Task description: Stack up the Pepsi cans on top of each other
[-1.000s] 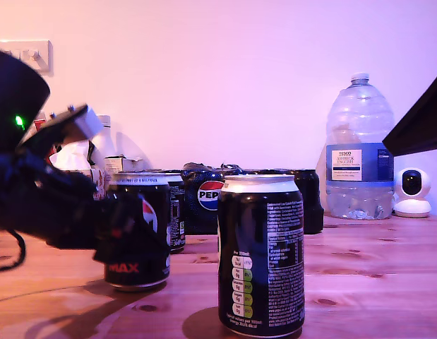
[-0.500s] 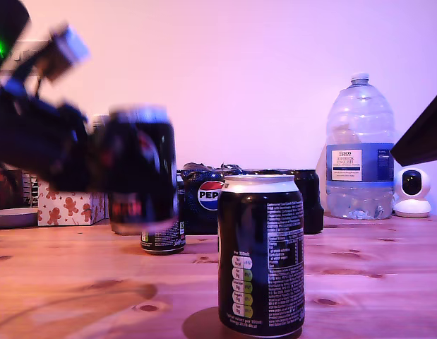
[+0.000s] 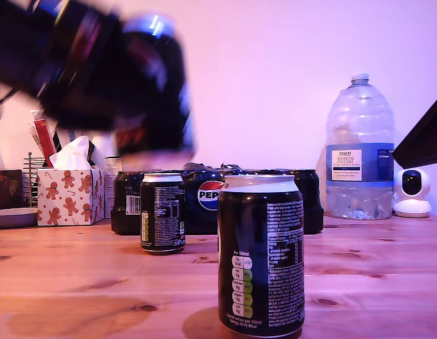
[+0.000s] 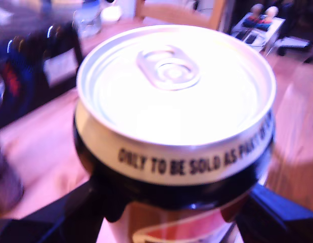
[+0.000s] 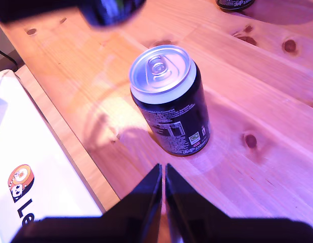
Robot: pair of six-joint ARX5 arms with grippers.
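Black Pepsi Max can (image 3: 151, 92) hangs lifted and blurred, clamped in my first gripper (image 4: 171, 215); two more cans (image 3: 261, 256) (image 3: 162, 212) stand apart on the knotty pine surface (image 3: 77, 289). My second gripper's (image 5: 163, 190) fingers are closed, empty.

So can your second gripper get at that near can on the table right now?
Probably yes: my second gripper hangs just short of the near can, bare wood between them, though its jaws are shut.

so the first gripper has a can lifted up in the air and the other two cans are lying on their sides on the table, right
Not quite. My first gripper does hold a Pepsi can in the air, but the other two cans are upright, not on their sides. The exterior view shows the near can and the far can both standing on the table.
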